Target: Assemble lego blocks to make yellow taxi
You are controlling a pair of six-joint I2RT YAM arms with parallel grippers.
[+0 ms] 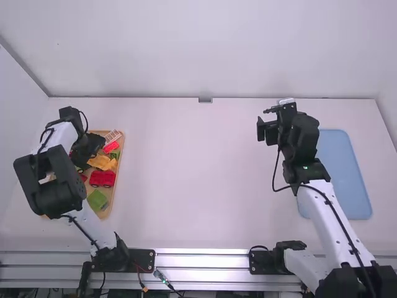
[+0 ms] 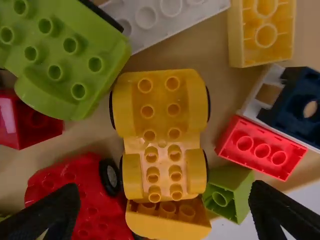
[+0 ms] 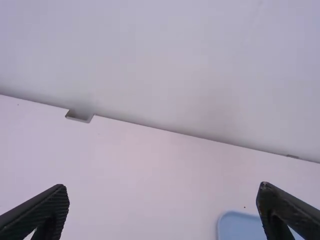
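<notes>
My left gripper (image 1: 87,149) is over the wooden tray of blocks at the table's left. In the left wrist view my left gripper (image 2: 166,212) stands open above a yellow wheeled car base (image 2: 165,107), with nothing between its fingers. A yellow block (image 2: 167,220) lies against one end of that base. Around it are a green wheeled base (image 2: 65,52), a red wheeled base (image 2: 85,195), a red block (image 2: 261,147), a green block (image 2: 227,192) and a pale yellow block (image 2: 262,32). My right gripper (image 1: 268,127) is raised at the right; in the right wrist view my right gripper (image 3: 162,210) is open.
The wooden tray (image 1: 119,167) sits near the left wall. A blue mat (image 1: 344,174) lies on the right side of the table, beside the right arm. White table surface (image 1: 192,174) spans the middle between the arms. A wall runs along the far edge.
</notes>
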